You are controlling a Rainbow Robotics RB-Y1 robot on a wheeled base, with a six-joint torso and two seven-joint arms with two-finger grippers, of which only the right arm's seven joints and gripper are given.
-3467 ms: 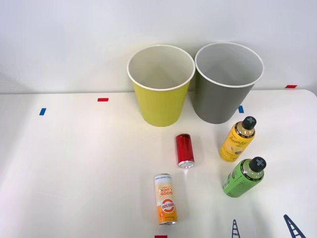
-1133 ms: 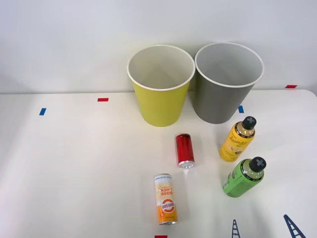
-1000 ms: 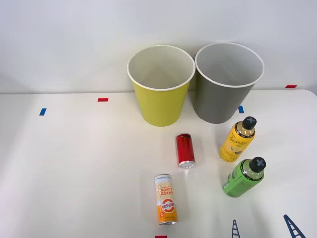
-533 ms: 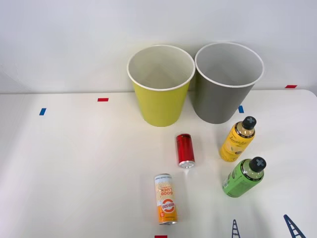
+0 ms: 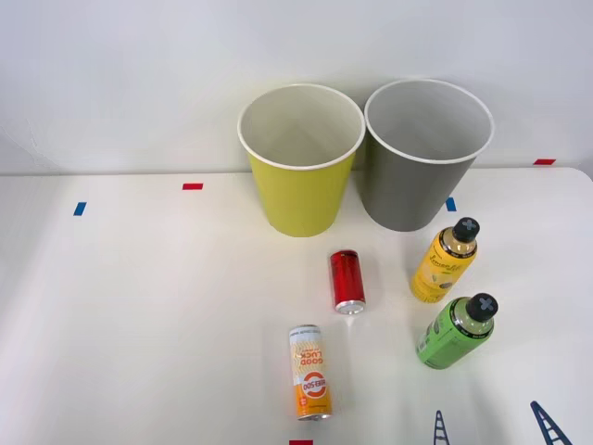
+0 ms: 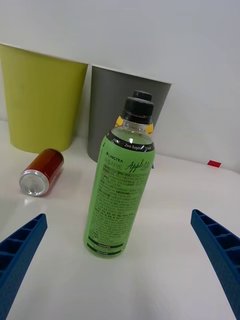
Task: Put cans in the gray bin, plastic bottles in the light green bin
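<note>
— Where is your arm, and how does it sit?

— Low over the table [image 5: 139, 306], at its near right; my wrist looks level across the top toward the bins; my gripper [image 6: 120, 260] faces the green bottle [image 6: 122, 192], which stands upright between my two fingers [image 6: 20, 250] but well ahead of them; their blue tips also show at the near edge in the front view.

— And the jaws?

— Spread wide, one finger at each corner; they hold nothing and touch nothing.

— Where do the things lie?

— The green bottle [image 5: 454, 332] stands nearest me; the yellow bottle [image 5: 444, 262] stands just behind it, so from my wrist I see little more than its black cap; the red can [image 5: 346, 281] lies on its side to the left of the bottles, silver end toward me; the orange can [image 5: 310, 373] lies on its side nearer still and further left; the lime bin [image 5: 301, 159] and gray bin [image 5: 424, 154] stand side by side at the back against the wall, gray on the right, rims close together.
</note>
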